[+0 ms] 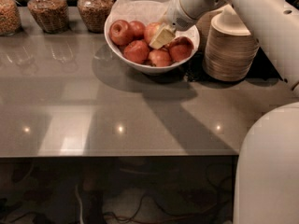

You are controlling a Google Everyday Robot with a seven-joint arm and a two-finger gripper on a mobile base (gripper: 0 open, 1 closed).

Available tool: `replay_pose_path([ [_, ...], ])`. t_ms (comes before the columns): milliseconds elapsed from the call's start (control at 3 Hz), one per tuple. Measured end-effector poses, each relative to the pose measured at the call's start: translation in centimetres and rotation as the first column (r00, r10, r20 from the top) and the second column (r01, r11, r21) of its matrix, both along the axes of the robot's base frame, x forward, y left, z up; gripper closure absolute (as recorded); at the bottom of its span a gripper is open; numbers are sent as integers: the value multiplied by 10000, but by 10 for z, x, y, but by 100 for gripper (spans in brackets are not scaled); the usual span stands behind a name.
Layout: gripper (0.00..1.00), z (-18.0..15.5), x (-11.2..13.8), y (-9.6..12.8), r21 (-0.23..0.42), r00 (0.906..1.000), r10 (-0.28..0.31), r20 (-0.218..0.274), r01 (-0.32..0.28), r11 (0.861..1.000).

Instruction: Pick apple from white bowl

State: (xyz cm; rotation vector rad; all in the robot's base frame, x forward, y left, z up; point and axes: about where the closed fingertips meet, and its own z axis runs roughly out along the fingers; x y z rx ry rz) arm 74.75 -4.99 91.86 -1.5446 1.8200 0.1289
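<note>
The white bowl [140, 67], lined with crinkled white paper, stands at the back of the grey counter and holds several apples. The palest apple [151, 31], yellow-orange with a red blush, lies near the middle back of the pile. Darker red apples [137, 51] lie around it. My gripper [162, 36] reaches down into the bowl from the upper right. Its cream-coloured tip rests against the right side of the pale apple, between it and a red apple [180, 48]. Part of the pale apple is hidden behind the gripper.
A tall stack of tan disposable bowls [231, 48] stands just right of the white bowl, under my arm. Three glass jars [46, 10] of grains line the back left. My white base [268, 167] fills the lower right. The counter's front edge [117, 154] runs across the lower frame.
</note>
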Motion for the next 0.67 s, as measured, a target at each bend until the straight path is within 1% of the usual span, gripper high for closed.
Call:
replay_pose_path([
  [333,100,13,-12,-10,276,9997,15,244,-22,9996],
  [667,100,36,-32,-25,752,9969,159,765,-217,9969],
])
